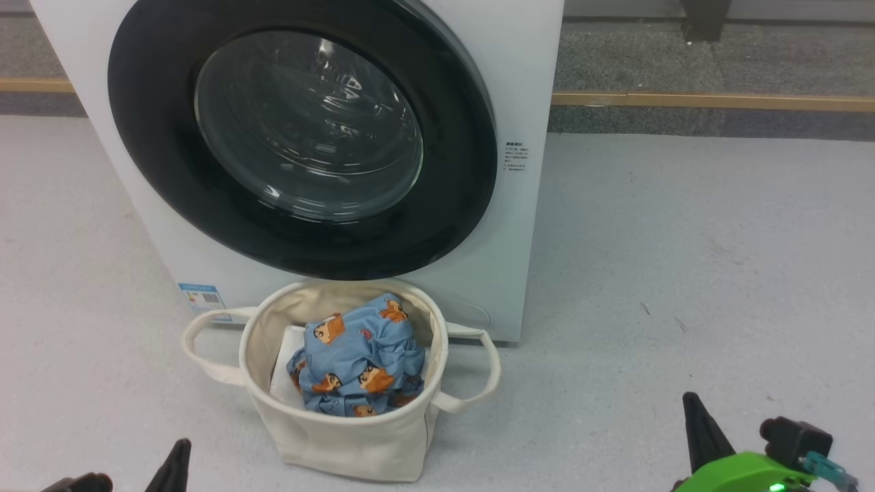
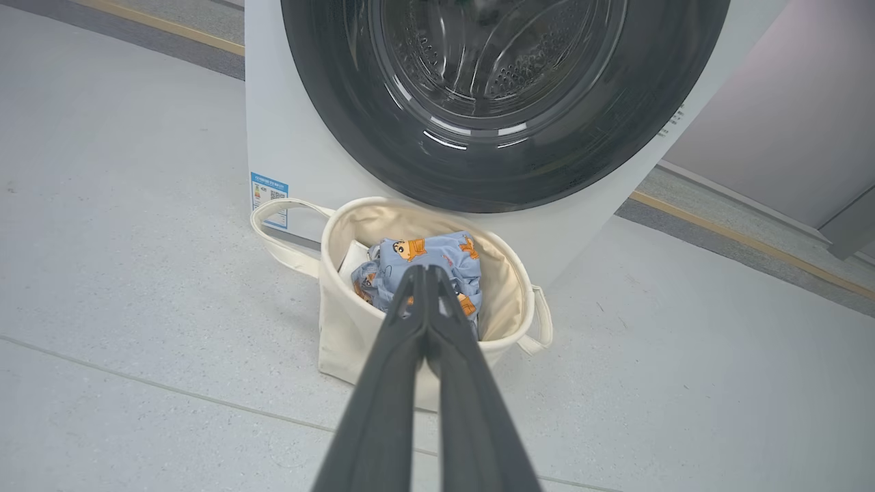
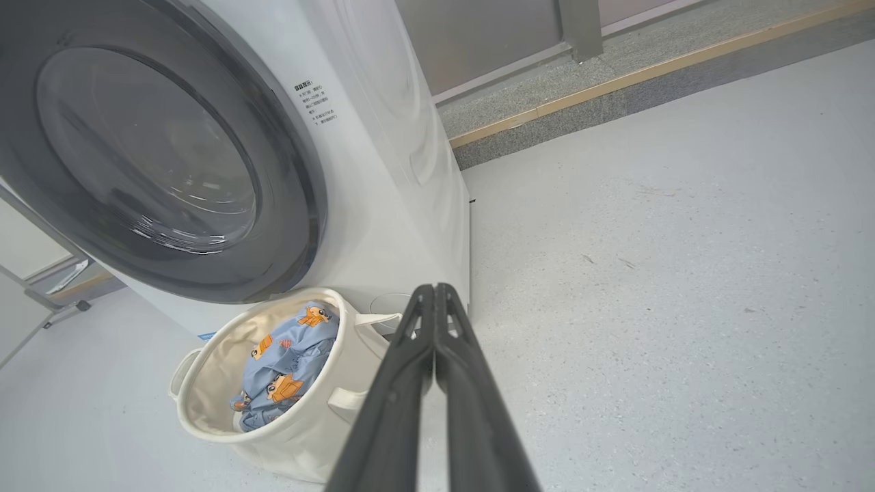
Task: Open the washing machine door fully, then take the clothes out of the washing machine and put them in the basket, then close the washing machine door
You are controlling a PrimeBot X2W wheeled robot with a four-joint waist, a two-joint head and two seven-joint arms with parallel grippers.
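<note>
Your left gripper [image 2: 425, 272] has its two long dark fingers pressed flat together from the tips back. Your right gripper [image 3: 435, 290] is closed the same way, tip to tip. Both sit low at the near edge, one at each side, pointing toward the far side. The right one's green housing [image 1: 742, 471] shows a lit green light [image 1: 776, 487].

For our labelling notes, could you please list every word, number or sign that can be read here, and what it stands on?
Nothing is clear enough to quote.
On the washing machine, the blue label at its lower corner: print too small to read.
Beside the washing machine door, the block of dark print: too small and blurred.
On the clothes in the basket: cartoon figures, no words.
</note>
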